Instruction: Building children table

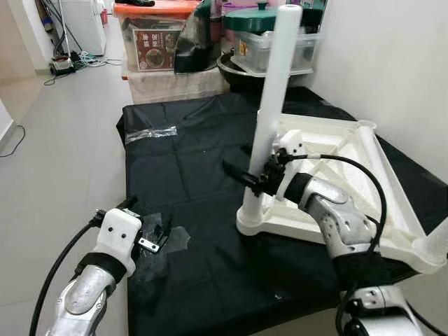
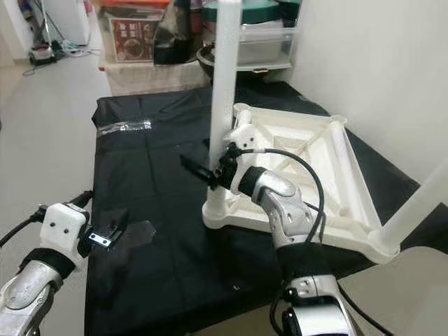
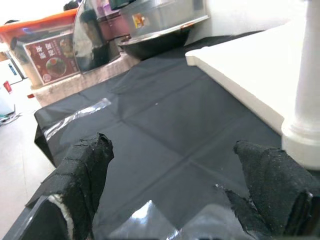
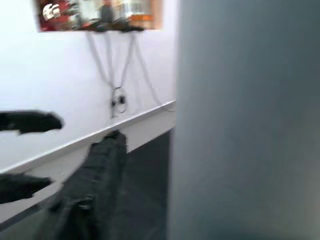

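A black sheet point(image 1: 189, 175) covers a table. On it lies the upturned white tabletop point(image 1: 350, 189), one leg point(image 1: 269, 105) standing upright at its near corner. The right gripper point(image 1: 253, 178) is open around that leg low down. The left gripper point(image 1: 150, 234) hovers over the sheet, jaws apart, holding nothing.

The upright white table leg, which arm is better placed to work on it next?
Right, probably: the right pincer is already at the leg near its base, while the left pincer hovers open over the black sheet, well away.
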You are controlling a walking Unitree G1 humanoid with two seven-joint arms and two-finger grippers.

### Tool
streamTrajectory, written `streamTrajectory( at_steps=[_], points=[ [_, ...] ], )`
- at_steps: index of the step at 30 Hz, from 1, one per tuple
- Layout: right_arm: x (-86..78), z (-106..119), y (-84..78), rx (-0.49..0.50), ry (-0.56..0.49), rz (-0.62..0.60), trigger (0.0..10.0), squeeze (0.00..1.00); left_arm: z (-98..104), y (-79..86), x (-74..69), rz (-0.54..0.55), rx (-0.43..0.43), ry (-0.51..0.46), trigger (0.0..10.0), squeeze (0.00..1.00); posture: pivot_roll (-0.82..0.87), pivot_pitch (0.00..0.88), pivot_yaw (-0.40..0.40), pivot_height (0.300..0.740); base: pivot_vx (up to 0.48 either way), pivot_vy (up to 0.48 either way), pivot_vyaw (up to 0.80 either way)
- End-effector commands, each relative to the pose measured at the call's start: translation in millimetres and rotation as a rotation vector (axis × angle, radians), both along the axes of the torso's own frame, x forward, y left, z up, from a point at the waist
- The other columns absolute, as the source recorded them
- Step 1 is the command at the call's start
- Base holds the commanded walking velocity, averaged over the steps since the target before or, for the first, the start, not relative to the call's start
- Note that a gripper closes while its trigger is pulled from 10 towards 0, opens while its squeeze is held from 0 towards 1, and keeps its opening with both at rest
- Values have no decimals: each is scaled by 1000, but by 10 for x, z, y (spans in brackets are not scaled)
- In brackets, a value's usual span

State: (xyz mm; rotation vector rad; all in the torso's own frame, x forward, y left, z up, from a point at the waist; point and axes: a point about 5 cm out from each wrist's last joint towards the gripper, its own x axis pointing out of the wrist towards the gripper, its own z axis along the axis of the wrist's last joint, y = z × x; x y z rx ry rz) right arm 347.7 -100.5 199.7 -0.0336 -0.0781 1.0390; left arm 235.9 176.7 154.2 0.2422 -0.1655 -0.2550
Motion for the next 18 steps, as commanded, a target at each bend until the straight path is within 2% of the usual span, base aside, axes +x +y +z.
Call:
streamTrajectory(
  at_steps=[1,2,3,4,5,6,7,8,9,10,11,12,13,15,16,17,18],
  points=[
    [62,-200,223,-63,59,-65,0,0,-9,8,8,12,1,-2,10000,0,55,0,-69,740,0,0,0],
    [62,-200,223,-63,59,-65,0,0,-9,8,8,12,1,-2,10000,0,55,0,-69,740,0,0,0],
    [127,-215,226,-79,61,-161,0,0,-5,20,11,21,1,-4,10000,0,55,0,-69,740,0,0,0],
    [127,-215,226,-79,61,-161,0,0,-5,20,11,21,1,-4,10000,0,55,0,-69,740,0,0,0],
    [255,-236,139,-85,67,-387,0,0,-2,38,10,34,1,-7,10000,0,56,0,-74,740,0,0,0],
    [352,-308,-71,-70,148,-695,0,0,-4,60,10,53,-1,-6,10000,0,51,0,-73,740,0,0,0],
    [331,-436,-322,-69,214,-949,0,0,-4,71,11,65,-2,-9,10000,0,48,0,-71,740,0,0,0],
    [331,-436,-322,-69,214,-949,0,0,-4,71,11,65,-2,-9,10000,0,48,0,-71,740,0,0,0],
    [284,-529,-497,-76,259,-1111,0,0,-3,76,12,72,-2,-10,10000,0,48,0,-70,740,0,0,0],
    [182,-606,-591,-97,265,-1171,0,0,5,88,12,85,-15,-13,10000,0,42,0,-61,740,0,0,0],
    [74,-634,-619,-122,228,-1168,0,0,18,100,14,100,-33,-16,10000,0,39,0,-59,740,0,0,0],
    [74,-634,-619,-122,228,-1168,0,0,18,100,14,100,-33,-16,10000,0,39,0,-59,740,0,0,0],
    [-162,-554,-613,-157,107,-1114,0,0,22,107,8,112,-51,-17,10000,0,21,0,-52,740,0,0,0],
    [-162,-554,-613,-157,107,-1114,0,0,22,107,8,112,-51,-17,10000,0,21,0,-52,740,0,0,0],
    [-239,-511,-609,-164,73,-1098,0,0,17,104,6,112,-52,-16,10000,0,21,0,-52,740,0,0,0],
    [-313,-486,-564,-169,64,-1030,2941,0,8,92,6,109,-54,-14,10000,0,7,0,-45,740,0,0,0],
    [-313,-486,-564,-169,64,-1030,2941,0,8,92,6,109,-54,-14,10000,0,7,0,-45,740,0,0,0]
  ],
)
